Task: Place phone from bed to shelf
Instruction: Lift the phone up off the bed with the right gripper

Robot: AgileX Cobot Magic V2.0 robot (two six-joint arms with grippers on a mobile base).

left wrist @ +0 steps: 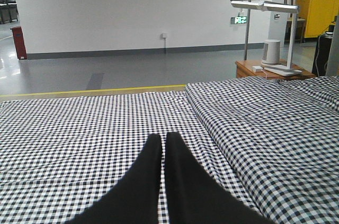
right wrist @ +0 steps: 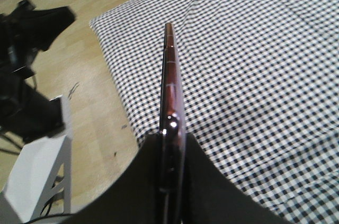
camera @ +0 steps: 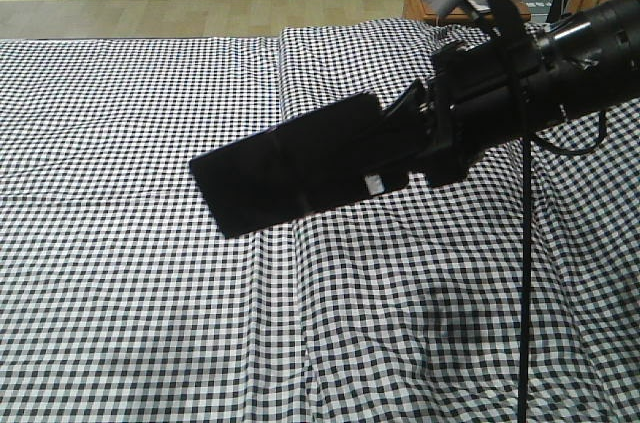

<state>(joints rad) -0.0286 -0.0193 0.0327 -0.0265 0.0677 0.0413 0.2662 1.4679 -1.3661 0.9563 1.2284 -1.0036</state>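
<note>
The left gripper hangs low over the checked bed, its black jaws pressed together. Past the bed's far right edge stands a wooden nightstand bearing a lamp.

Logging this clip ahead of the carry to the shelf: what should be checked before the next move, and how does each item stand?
1. Phone clamped by right hand: ok, shut on one end.
2. Phone lifted clear of the bed: ok, held in the air above it.
3. Grip near the phone's middle: not ok, most of its length overhangs.
4. Left hand out of the way: ok, shut, empty, low over the bed.
5. Shelf in sight: cannot tell, no view clearly shows it.
</note>
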